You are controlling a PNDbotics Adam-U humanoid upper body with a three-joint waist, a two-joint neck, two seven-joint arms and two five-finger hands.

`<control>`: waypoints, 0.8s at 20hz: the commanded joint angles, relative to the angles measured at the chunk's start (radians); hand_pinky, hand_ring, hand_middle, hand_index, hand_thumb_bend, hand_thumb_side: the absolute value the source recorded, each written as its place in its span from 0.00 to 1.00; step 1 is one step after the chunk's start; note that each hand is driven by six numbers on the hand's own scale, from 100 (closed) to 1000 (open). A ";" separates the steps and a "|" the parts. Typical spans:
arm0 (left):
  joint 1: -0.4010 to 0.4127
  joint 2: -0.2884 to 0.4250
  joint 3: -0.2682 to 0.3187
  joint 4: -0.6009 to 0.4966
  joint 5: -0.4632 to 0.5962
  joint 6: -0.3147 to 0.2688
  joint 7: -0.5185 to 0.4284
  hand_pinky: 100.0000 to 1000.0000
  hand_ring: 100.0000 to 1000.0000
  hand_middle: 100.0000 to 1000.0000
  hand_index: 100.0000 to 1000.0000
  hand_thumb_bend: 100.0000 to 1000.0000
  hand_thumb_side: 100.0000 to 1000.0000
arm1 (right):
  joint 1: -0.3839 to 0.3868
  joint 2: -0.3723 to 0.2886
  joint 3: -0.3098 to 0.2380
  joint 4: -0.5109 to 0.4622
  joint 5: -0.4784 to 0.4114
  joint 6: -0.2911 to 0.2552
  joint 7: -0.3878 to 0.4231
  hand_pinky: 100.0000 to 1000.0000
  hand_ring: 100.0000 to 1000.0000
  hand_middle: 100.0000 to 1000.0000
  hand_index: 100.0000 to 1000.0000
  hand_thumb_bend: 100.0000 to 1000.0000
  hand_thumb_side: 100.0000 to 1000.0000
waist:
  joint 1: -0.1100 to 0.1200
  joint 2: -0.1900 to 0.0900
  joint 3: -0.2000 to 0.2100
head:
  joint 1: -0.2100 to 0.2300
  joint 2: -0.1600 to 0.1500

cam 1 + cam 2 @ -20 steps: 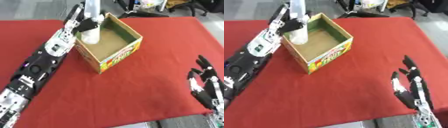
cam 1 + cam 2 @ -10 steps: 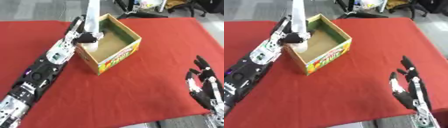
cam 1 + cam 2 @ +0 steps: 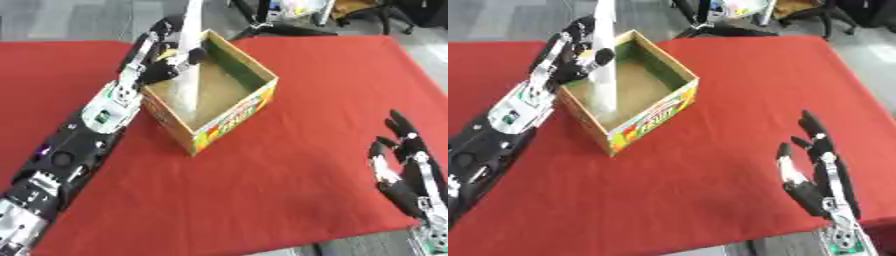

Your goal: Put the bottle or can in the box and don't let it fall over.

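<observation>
Left hand (image 3: 166, 62) is curled round a tall pale bottle (image 3: 187, 65) at the box's (image 3: 236, 112) left wall, its fingers wrapped about the bottle's middle. The bottle stands nearly upright inside the box, its foot low against the brown floor near the left wall; whether it actually rests on that floor I cannot tell. Its top runs out of the upper edge of both views.

To do this step well, I would lower the bottle straight until its base sits flat on the box floor, keeping it vertical and clear of the wall. Only then should the fingers uncurl, slowly, and the hand draw away sideways over the left rim without brushing the bottle. So tall and slender a thing will likely tip at a slight nudge.

Right hand (image 3: 820, 172) waits with fingers straight and spread, well right of the box, over the red desk (image 3: 297, 165).
</observation>
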 commanded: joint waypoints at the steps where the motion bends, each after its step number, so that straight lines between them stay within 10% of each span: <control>1: -0.001 0.053 0.024 -0.072 0.041 0.000 0.024 0.80 0.97 0.93 0.80 0.75 0.56 | -0.004 -0.020 -0.011 -0.012 -0.001 0.001 -0.005 0.85 1.00 1.00 1.00 0.00 0.41 | 0.000 -0.019 0.005 | -0.012 -0.015; 10: 0.175 0.214 0.116 -0.299 0.135 -0.066 0.100 0.79 0.95 0.90 0.79 0.64 0.59 | 0.011 -0.037 -0.030 -0.013 0.009 0.005 -0.022 0.85 1.00 1.00 1.00 0.00 0.41 | 0.009 -0.028 0.051 | -0.048 -0.015; 16: 0.330 0.259 0.192 -0.454 0.084 -0.011 0.133 0.78 0.94 0.90 0.79 0.56 0.58 | 0.015 -0.046 -0.048 -0.016 0.016 0.008 -0.040 0.85 1.00 1.00 1.00 0.00 0.41 | 0.017 -0.025 0.095 | -0.076 -0.024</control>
